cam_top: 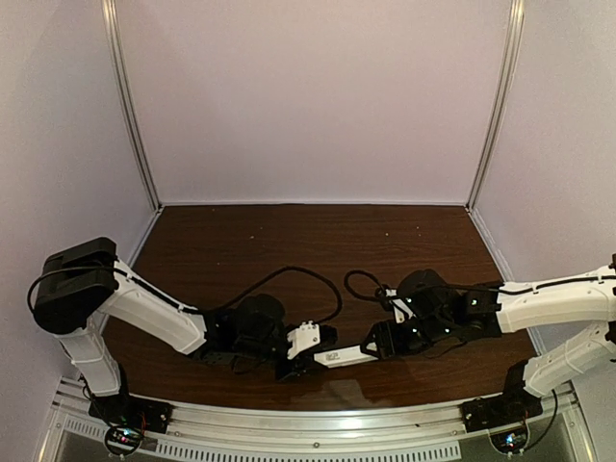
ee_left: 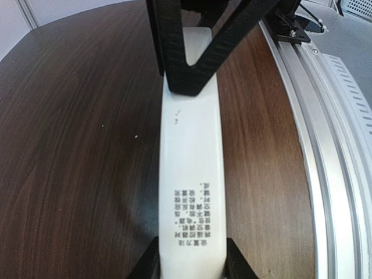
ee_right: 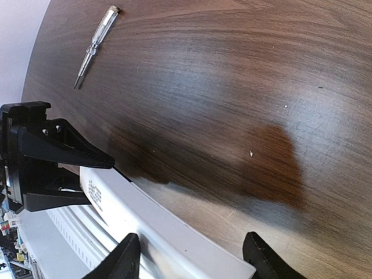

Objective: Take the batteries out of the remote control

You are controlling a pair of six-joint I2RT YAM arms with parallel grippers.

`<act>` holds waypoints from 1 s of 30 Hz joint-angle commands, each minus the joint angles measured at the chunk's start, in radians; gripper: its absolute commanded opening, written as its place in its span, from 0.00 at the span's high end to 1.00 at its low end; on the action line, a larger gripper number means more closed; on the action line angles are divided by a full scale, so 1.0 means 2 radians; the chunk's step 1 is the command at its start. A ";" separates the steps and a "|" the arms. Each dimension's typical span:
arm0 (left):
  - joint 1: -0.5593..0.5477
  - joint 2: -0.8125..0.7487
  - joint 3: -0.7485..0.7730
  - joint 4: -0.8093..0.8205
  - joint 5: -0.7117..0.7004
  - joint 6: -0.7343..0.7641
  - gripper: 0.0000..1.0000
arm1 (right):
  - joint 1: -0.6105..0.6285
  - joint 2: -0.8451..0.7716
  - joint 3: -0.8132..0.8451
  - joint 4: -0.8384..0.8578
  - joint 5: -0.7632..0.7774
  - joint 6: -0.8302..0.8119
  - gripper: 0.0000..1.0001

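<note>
- White plastic is what's pinched in the left gripper (ee_left: 192,263): both black fingers (ee_left: 238,266) are pressed onto the long edges of the remote control (ee_left: 189,163) at its left end, with the printed label (ee_left: 192,215) facing up.
- The other end is clamped by the right gripper (ee_right: 192,261), with its fingers closed against the bar on both sides, as far as can be told from its wrist view.
- So the remote control is bridged between the two grippers. It seems to be held just off the table (ee_right: 232,87), close to the near edge and the metal rail (ee_left: 325,174).
- No batteries can be seen anywhere and the back looks shut, so the unloading probably hasn't been started yet.
- A screwdriver (ee_right: 96,46) is lying on the table, well apart from both grippers.
- What could go wrong: with both ends gripped, any mismatch in arm motion would be fed straight into the plastic as twist or bend, and one end could be popped out of its grip.
- If the cover gets slid off this close to the edge, a battery could be dropped and rolled over the rail.
- The cover could also be jammed shut by squeezing across its edges.
</note>
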State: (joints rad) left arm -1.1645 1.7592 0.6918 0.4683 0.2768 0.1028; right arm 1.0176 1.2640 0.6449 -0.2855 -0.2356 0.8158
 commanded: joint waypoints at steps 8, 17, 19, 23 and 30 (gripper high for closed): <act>-0.002 0.002 -0.002 0.030 0.013 0.007 1.00 | -0.002 -0.002 -0.024 0.048 -0.027 -0.008 0.52; -0.002 -0.013 -0.014 0.042 0.028 0.008 1.00 | -0.005 -0.026 -0.043 0.063 -0.034 -0.003 0.87; -0.002 -0.016 -0.017 0.045 0.033 0.008 1.00 | -0.006 -0.036 -0.047 0.062 -0.036 -0.002 0.92; -0.002 -0.023 -0.023 0.052 0.045 0.009 1.00 | -0.011 -0.064 -0.057 0.061 -0.041 0.000 0.87; -0.002 -0.027 -0.025 0.056 0.052 0.012 1.00 | -0.013 -0.108 -0.070 0.055 -0.053 0.003 0.57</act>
State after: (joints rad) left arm -1.1622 1.7348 0.6521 0.5137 0.3317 0.1112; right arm 0.9970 1.0874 0.5236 -0.1833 -0.3325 0.8249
